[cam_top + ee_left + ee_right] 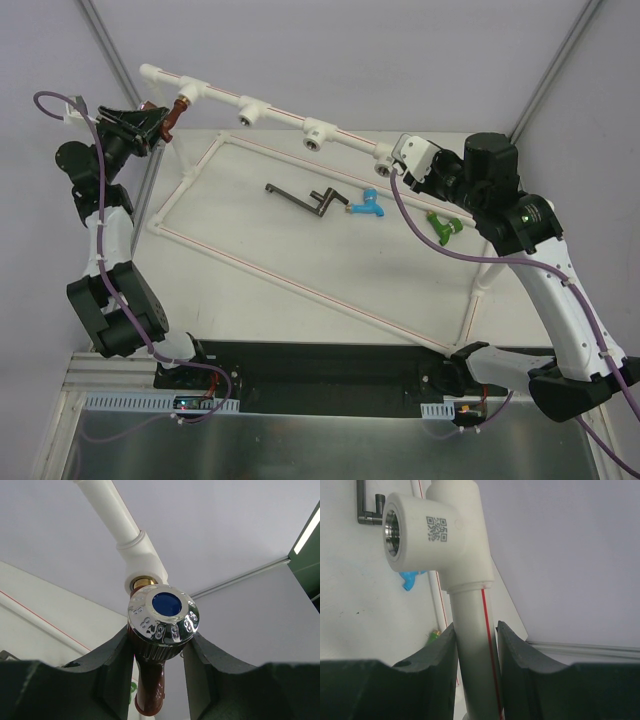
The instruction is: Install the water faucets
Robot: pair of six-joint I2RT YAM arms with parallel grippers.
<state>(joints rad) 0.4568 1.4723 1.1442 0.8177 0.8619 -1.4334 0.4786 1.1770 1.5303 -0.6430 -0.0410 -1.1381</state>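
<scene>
The left tool (157, 650) was pinched on the red-brown faucet (178, 113), its fingers (117, 665) pressed against either side of the body just under the shiny knob with the blue centre. That faucet sat at the leftmost socket of the white pipe frame (215, 94), high at the far left of the surface (300, 255). A band of brass showed between the white fitting and the knob, so the thread seemed only partly in, though the angle made this hard to judge.

The right tool (475, 640) was clamped around the frame's pipe just beside the rightmost tee fitting in view, with both fingers touching the pipe. The blue faucet (367, 205) lay loose on the surface inside the frame's outline, just beside a dark metal crank (305, 198). The green faucet (441, 226) lay further right, near the right arm.
</scene>
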